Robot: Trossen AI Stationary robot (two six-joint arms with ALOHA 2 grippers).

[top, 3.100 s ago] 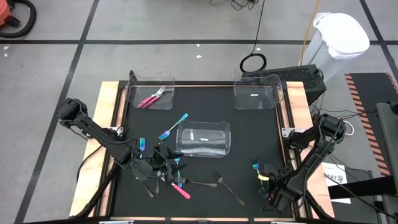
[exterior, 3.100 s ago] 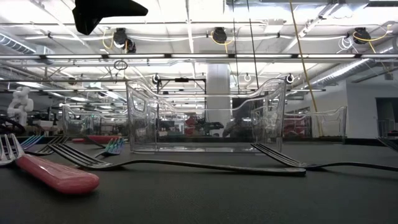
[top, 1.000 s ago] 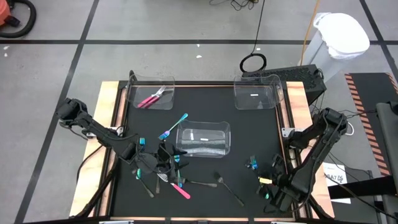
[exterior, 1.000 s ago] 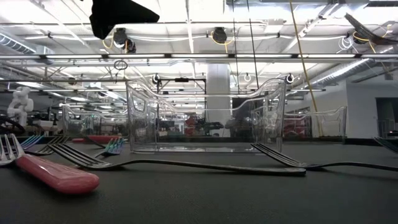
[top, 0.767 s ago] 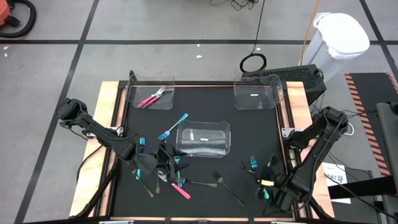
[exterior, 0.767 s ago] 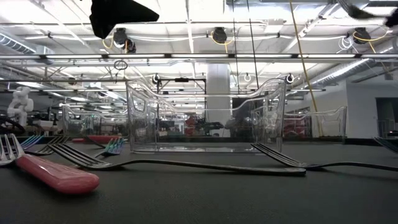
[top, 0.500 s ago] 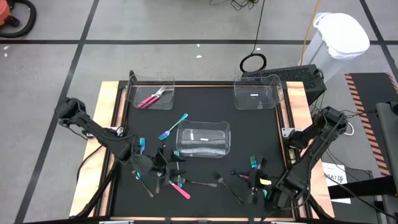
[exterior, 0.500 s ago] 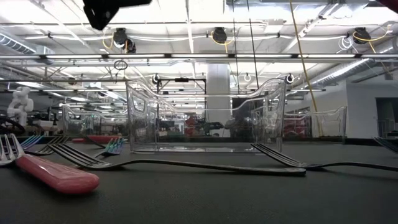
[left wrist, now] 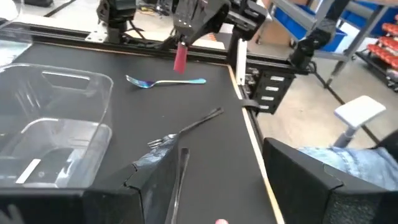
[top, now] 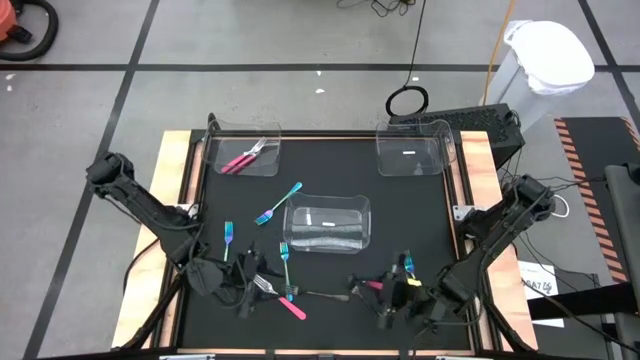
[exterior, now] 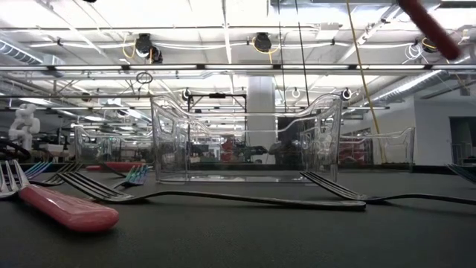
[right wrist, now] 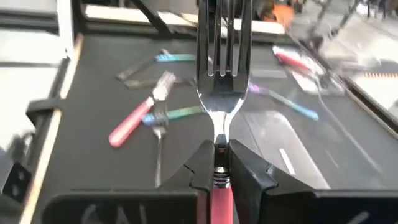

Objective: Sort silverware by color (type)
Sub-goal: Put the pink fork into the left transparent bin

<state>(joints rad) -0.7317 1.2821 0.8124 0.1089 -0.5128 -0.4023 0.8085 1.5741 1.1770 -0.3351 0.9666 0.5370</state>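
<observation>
Your right gripper [right wrist: 216, 163] is clamped tight on a pink-handled fork [right wrist: 221, 74], tines sticking straight out past the fingers, held up off the mat near the front right of the table [top: 440, 205]. From the left wrist view you can see that same fork hanging handle-down from the right arm, above a blue-teal fork [left wrist: 164, 81] lying flat. Your left gripper [top: 212, 277] sits low at the front left next to the main pile of silverware [top: 268, 285]; can't tell how far its fingers are spread. Two pink pieces [top: 244, 156] already sit in the back left bin [top: 213, 140], the middle bin [top: 327, 225] has a teal fork [top: 278, 203] just beside it
</observation>
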